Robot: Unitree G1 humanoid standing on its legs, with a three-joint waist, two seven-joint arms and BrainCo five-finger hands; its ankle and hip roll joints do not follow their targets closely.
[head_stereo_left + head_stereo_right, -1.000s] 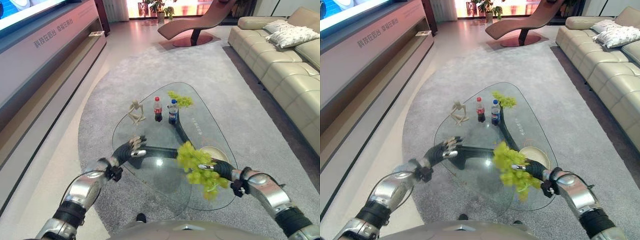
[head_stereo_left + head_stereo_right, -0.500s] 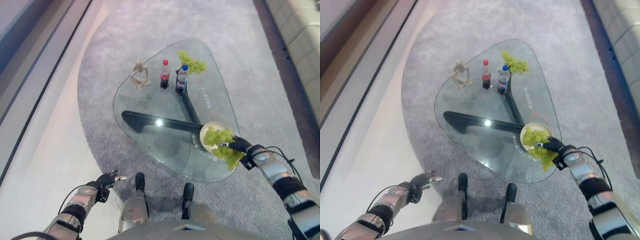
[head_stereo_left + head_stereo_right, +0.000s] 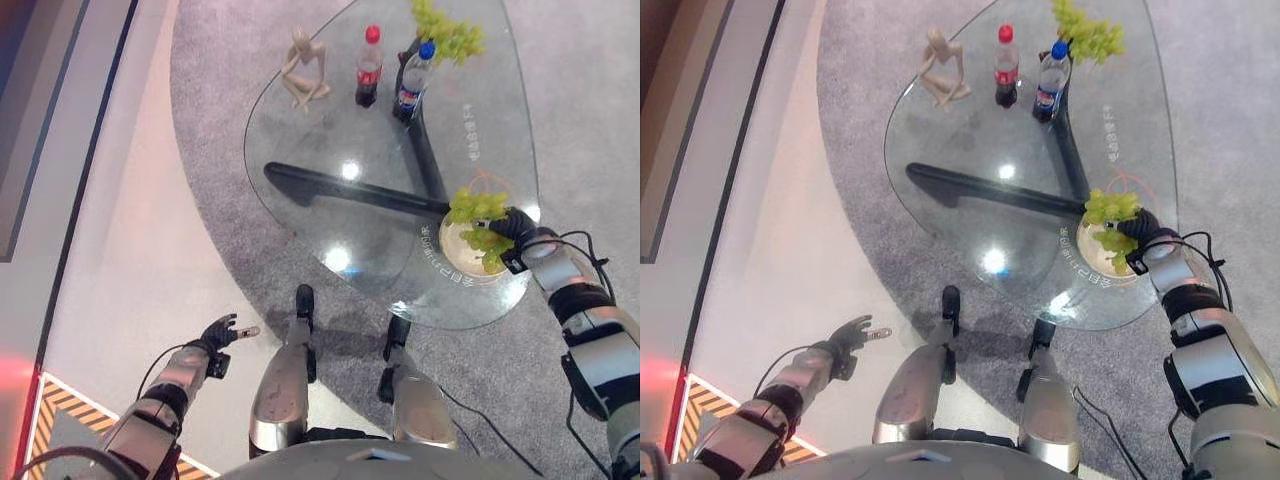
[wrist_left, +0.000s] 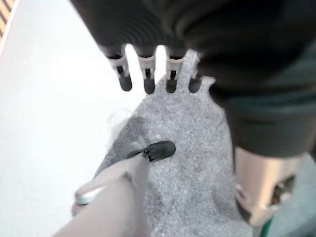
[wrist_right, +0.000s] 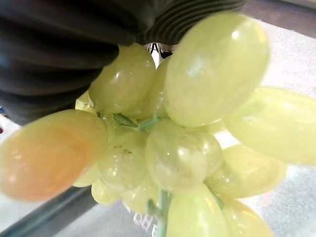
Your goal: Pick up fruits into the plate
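While over plate [image 3: 452, 248], grapes [image 3: 478, 206] in right hand [image 3: 518, 228].

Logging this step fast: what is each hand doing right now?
Left hand: open, fingers straight, holding nothing, out over the floor.
Right hand: holding the bunch of green grapes over the plate.

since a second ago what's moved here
The right hand has carried the grapes to the plate by the glass table's near right edge. The left hand has dropped to the robot's side, open. Bottles, figurine and far grapes stayed.
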